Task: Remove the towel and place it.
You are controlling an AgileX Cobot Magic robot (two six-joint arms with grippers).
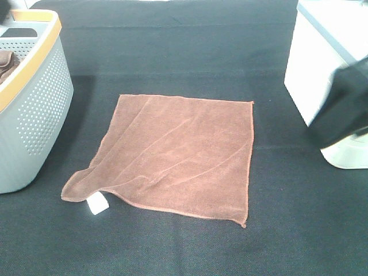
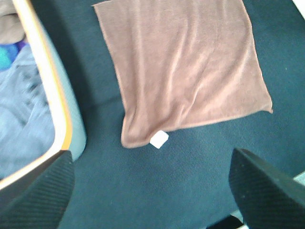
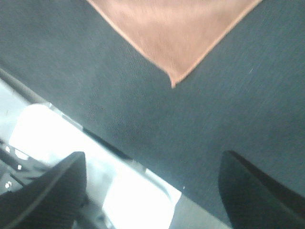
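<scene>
Reddish-brown towel lies mid-frame on the desk (soft, light, best pinched by a corner); both hands spread, empty.

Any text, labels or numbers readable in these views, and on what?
None can be read.
Tag on the towel: white, any print too small to make out.
Basket: no lettering visible.
White box: no lettering visible.

bright, even light; right wrist view blurred, glare blown out white beyond the table edge.
</scene>
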